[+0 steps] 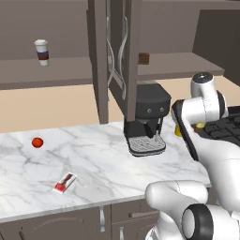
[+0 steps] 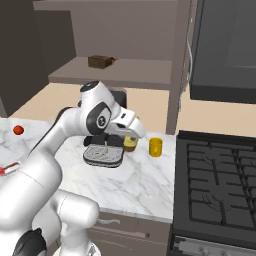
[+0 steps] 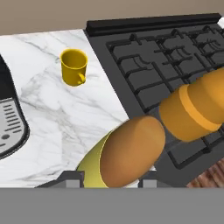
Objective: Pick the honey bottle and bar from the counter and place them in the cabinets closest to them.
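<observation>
The end effector (image 2: pixel 134 136) sits low over the tabletop (image 2: pixel 135 180), between the coffee machine (image 2: pixel 103 150) and the yellow mug (image 2: pixel 156 147), closed on the honey bottle (image 2: pixel 130 144). In the hand view the honey bottle (image 3: pixel 131 151) fills the space between the 2 finger tips, its brown cap end toward the camera and its yellow body below; whether it is lifted off the marble I cannot tell. The bar (image 1: pixel 64 182) lies flat on the tabletop well apart from the end effector, toward the left front edge, with a red ball (image 1: pixel 37 142) farther back. The cabinets (image 1: pixel 115 51) hang above the coffee machine, their doors open.
</observation>
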